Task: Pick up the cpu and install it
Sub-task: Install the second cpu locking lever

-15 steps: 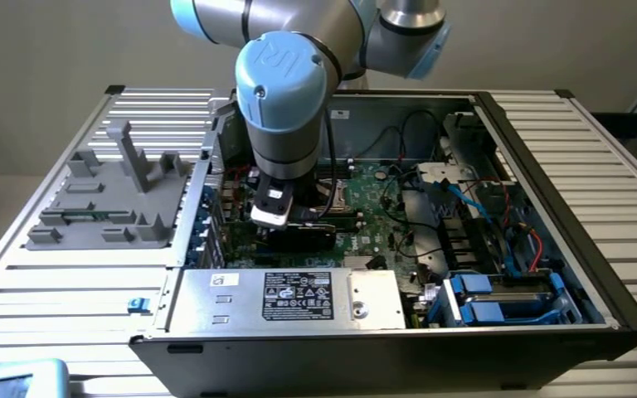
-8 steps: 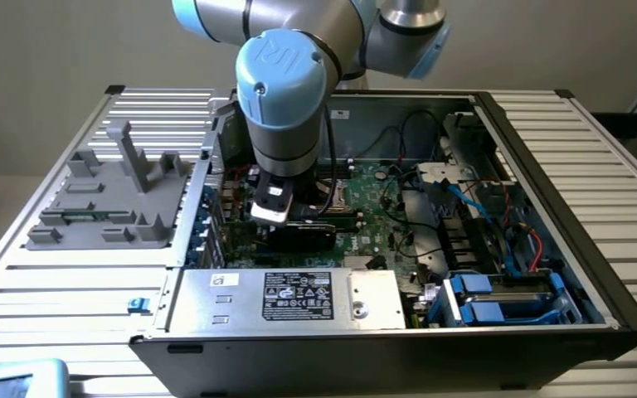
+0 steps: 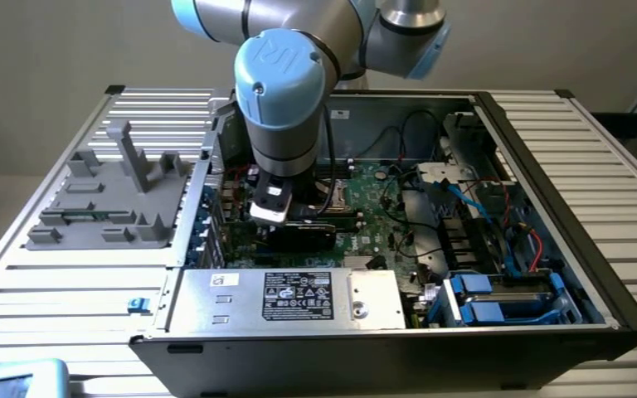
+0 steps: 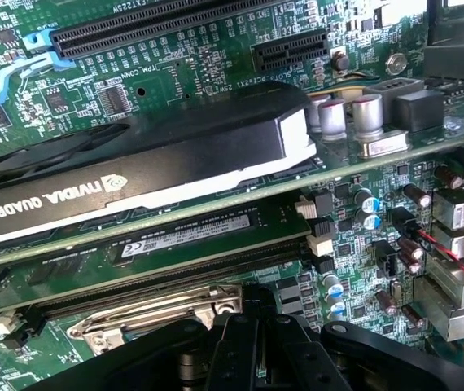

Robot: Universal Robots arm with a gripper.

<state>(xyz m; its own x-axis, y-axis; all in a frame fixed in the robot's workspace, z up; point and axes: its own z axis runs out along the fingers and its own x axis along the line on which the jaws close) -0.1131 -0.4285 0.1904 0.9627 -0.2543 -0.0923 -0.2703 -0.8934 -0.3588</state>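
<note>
Motherboard [image 4: 216, 65], green and crowded with parts, lies flat in the open computer case [image 3: 584, 282], and the arm reaches down into the case over it. In the wrist view the black hand [image 4: 260, 346] has its two fingers pressed together with no gap between them, and nothing can be seen pinched there. The fingertips hang just above the metal frame of the processor socket [image 4: 167, 314], which sits beside a long memory stick [image 4: 187, 238] with a white label. Whether the cpu lies in that socket cannot be told; no chip is in sight at the fingers. Past the memory stick stands the black graphics card [image 4: 134, 163] with white lettering, set upright in its slot, and beyond it run the long black expansion slots [image 4: 167, 28] with a blue latch [image 4: 41, 41]. In the exterior view the silver power supply box [image 3: 285, 297] with its label fills the near corner of the case, blue drive bays [image 3: 496, 303] sit toward the exterior view's right, and a grey moulded fixture [image 3: 109, 199] rests on the ribbed tabletop [image 3: 64, 290] at the exterior view's left.
</note>
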